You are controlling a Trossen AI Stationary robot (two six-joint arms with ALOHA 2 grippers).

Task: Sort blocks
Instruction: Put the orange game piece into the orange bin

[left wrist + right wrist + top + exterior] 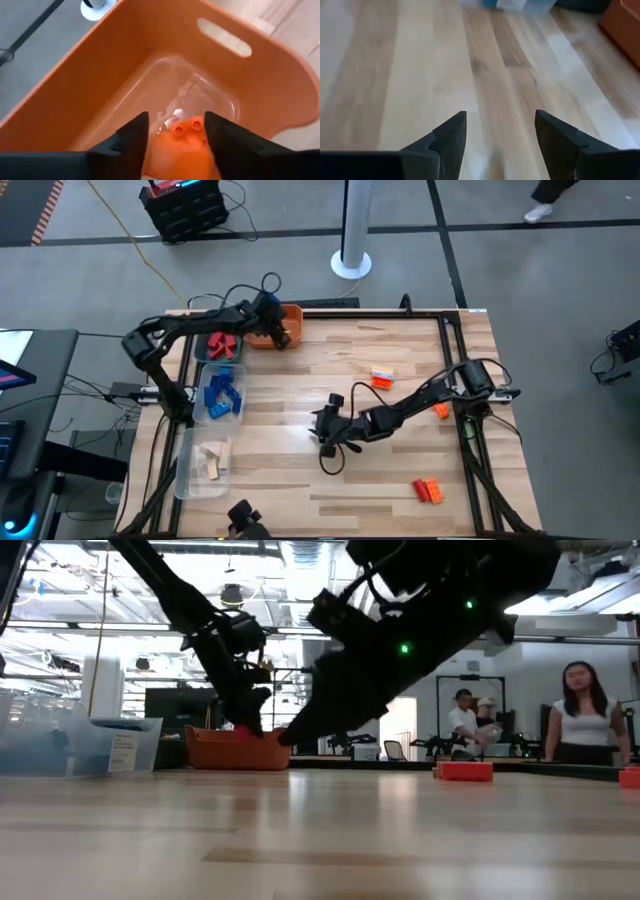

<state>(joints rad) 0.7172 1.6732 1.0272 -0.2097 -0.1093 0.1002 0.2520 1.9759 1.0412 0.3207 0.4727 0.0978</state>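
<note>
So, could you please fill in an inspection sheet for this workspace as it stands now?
Surface: wooden table, mostly bare.
Job's things: orange blocks loose on the table's right; red, blue and tan blocks sorted in trays on the left.
Clutter: nothing seen.
Grippers: left gripper over the orange bin, an orange block between its fingers, grip or release unclear; right gripper open, empty, over mid-table.
Cables: black loops at both arms; a yellow cable on the floor.
Surroundings: people stand beyond the table.
</note>
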